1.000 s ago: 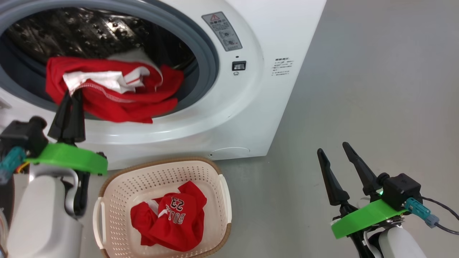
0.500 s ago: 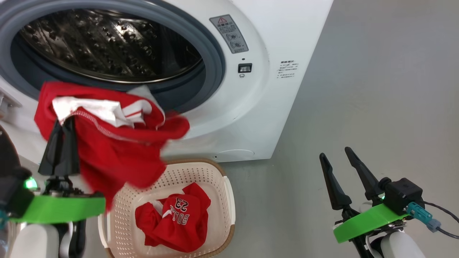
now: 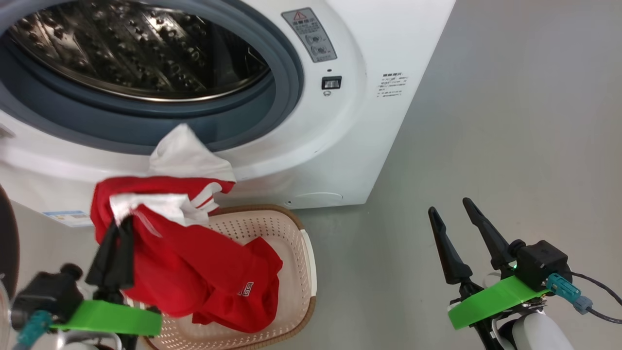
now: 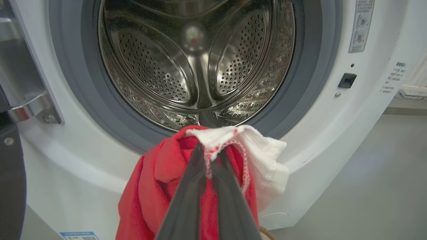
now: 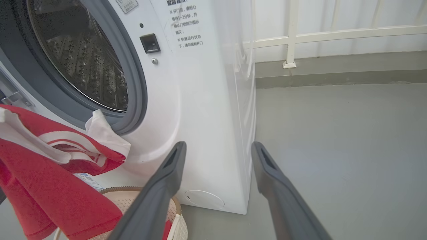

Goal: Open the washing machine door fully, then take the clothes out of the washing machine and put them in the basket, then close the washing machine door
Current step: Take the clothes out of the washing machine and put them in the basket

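The left gripper (image 3: 122, 221) has its jaws pressed tight together on the white-trimmed edge of a red garment (image 3: 184, 262). The cloth is bunched around the jaw tips and hangs down from them in loose folds. A white flap of it sticks up just beyond the tips, against the front of the washing machine (image 3: 369, 146).

Seen from the head, the hanging garment droops to the right of the left jaws and over the basket (image 3: 291, 262), which stands on the floor (image 3: 510, 146) close in front of the machine. Whether the garment's lowest fold touches the basket, I cannot tell. A red jersey (image 3: 260, 270) lies inside the basket, partly hidden by the hanging cloth, with a small patch of white lettering showing.

Straight ahead of the left jaws, past the garment, is the grey gasket (image 4: 76, 100) and the steel drum (image 4: 196, 66). The door (image 4: 10, 186) stands swung open to the left of those jaws, with only its dark edge and metal hinge in sight.

The right gripper (image 3: 449, 205) hangs over the floor with its jaws spread wide and nothing between them. The basket is well off to their left, and the machine's front corner is just ahead of them.
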